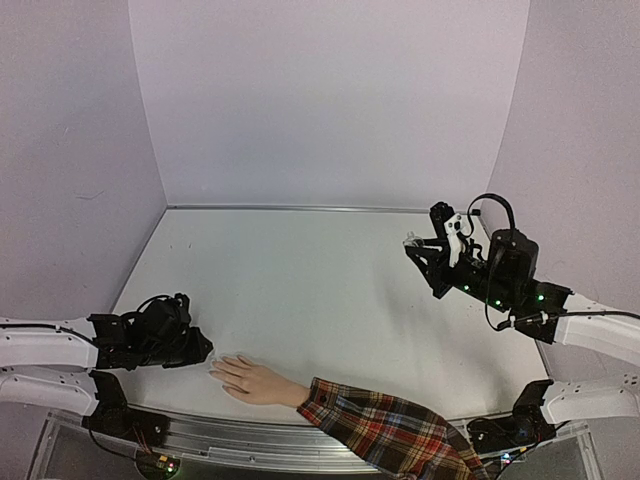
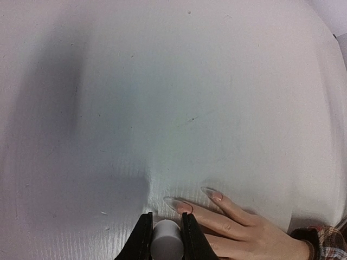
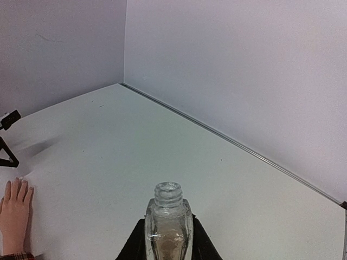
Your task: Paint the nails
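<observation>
My left pincer [image 2: 165, 218] sits low at the 8 o'clock edge of the surface [image 1: 300, 280], pinching a white cap [image 2: 165, 241]. Just at its 3 o'clock lies the mannequin hand [image 1: 255, 380], palm down, fingers pointing toward 9 o'clock. Its nails [image 2: 178, 205] are long and pale, the nearest just beside my fingertip. The red plaid sleeve [image 1: 385, 430] trails toward 4 o'clock. At the surface's 3 o'clock, well apart from the hand, my right pincer [image 3: 169, 238] pinches an uncapped clear bottle [image 3: 169, 216].
</observation>
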Robot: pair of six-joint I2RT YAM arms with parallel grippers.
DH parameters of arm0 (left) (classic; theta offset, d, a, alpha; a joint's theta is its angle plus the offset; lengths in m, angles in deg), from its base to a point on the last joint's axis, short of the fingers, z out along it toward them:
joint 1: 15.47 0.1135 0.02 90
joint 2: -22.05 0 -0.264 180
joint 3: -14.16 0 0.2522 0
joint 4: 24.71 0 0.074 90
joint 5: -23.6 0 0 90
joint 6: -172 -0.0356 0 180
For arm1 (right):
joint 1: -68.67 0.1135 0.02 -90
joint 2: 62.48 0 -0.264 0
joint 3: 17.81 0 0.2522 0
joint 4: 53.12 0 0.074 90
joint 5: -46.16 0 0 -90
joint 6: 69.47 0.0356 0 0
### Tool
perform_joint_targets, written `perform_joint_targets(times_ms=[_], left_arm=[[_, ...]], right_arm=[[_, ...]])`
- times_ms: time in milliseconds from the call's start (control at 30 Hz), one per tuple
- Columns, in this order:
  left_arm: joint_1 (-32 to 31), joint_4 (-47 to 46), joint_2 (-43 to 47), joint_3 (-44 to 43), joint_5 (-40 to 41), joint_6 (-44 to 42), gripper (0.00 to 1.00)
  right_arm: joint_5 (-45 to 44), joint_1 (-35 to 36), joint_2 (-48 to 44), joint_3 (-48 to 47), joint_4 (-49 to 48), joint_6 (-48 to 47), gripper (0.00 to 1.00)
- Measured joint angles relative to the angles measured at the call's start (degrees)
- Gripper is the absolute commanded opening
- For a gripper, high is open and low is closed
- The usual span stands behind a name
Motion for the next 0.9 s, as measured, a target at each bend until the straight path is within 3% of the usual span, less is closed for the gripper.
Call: perform_joint_targets(times_ms=[900], left_arm=[[0.0, 3.95, -2.18, -0.19, 3.16, 2.51, 0.0]], right_arm=[[0.45, -0.17, -0.21, 0.0, -0.03, 0.42, 0.0]])
